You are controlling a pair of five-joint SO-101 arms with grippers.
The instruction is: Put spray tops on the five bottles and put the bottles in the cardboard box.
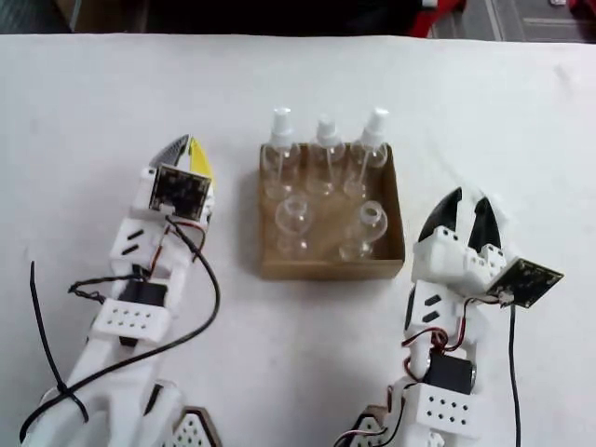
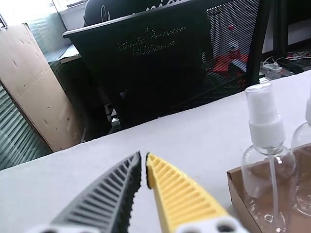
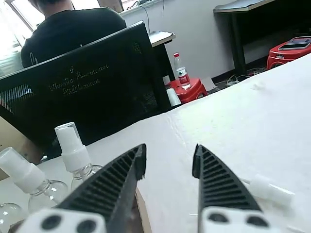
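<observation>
The cardboard box (image 1: 326, 269) stands mid-table with five clear bottles in it. The three at the back, among them the left one (image 1: 280, 149) and the right one (image 1: 371, 144), wear white spray tops. The two front bottles (image 1: 293, 222) (image 1: 365, 228) have bare necks. My left gripper (image 1: 186, 142) (image 2: 143, 159) lies left of the box, its grey and yellow fingers shut on nothing. To the right of the box, my right gripper (image 1: 470, 200) (image 3: 167, 165) is open and empty. A loose white spray top (image 3: 269, 190) lies on the table by it.
The white table (image 1: 112, 102) stretches wide on both sides of the box. Beyond its far edge stands a black mesh chair (image 2: 160, 53) with a person seated in it.
</observation>
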